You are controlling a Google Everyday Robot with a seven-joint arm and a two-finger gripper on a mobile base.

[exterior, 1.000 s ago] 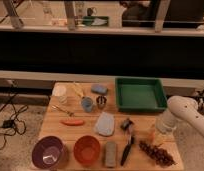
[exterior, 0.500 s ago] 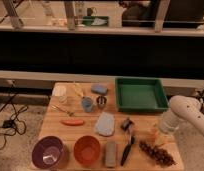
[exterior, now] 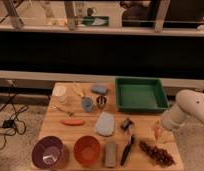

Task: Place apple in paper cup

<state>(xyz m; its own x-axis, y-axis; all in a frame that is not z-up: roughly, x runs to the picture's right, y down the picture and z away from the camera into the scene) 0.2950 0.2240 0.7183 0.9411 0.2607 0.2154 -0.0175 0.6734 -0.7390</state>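
The apple is a small orange-yellow fruit near the right edge of the wooden table. My gripper reaches down from the white arm at the right and is shut above the apple, which still rests at table level. The paper cup, pale and whitish, stands upright at the table's far left corner, well away from the gripper.
A green tray sits at the back right. A blue-grey cup, a dark metal cup, a carrot, a grey cloth, a purple bowl, an orange-red bowl, a black brush and a dark cluster lie around.
The gripper's fingers have closed above the apple. The arm has shifted only slightly, and nothing else on the table has moved.
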